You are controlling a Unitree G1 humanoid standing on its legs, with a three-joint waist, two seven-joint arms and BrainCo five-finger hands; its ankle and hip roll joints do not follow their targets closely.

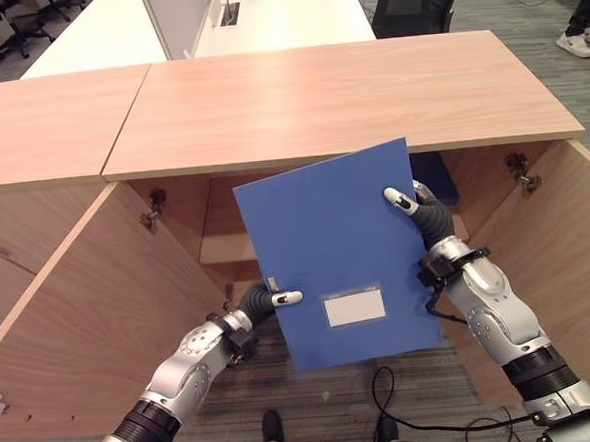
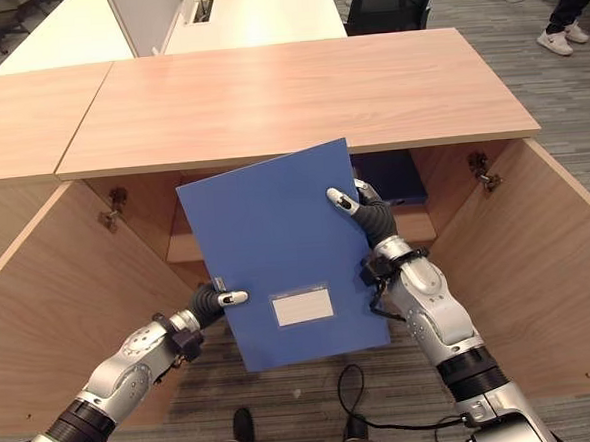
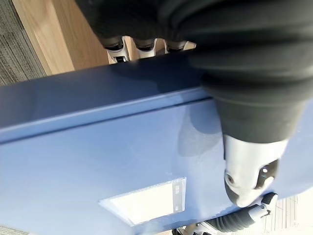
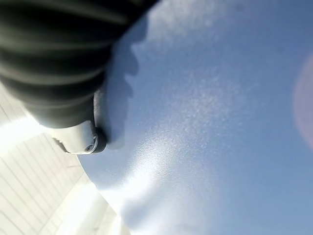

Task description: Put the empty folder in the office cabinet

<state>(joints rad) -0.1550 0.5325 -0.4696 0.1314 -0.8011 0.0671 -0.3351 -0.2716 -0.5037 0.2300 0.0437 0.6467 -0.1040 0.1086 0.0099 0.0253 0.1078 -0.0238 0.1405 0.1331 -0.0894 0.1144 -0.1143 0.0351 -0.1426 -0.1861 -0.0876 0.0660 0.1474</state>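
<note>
Blue folder point(image 1: 342, 253) mid-frame, pinched at right edge by right robot hand, left robot hand point(image 1: 276, 299) open around left edge; best levelled, then slid onto cabinet shelf point(image 1: 227, 247) behind.

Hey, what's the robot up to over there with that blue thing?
It is holding a blue folder with its right hand in front of an open wooden cabinet. The left hand is open around the folder's lower left edge and the right hand grips its upper right edge. The folder is tilted, face up, and not yet inside; both cabinet doors stand open, with a shelf visible behind it.
</note>
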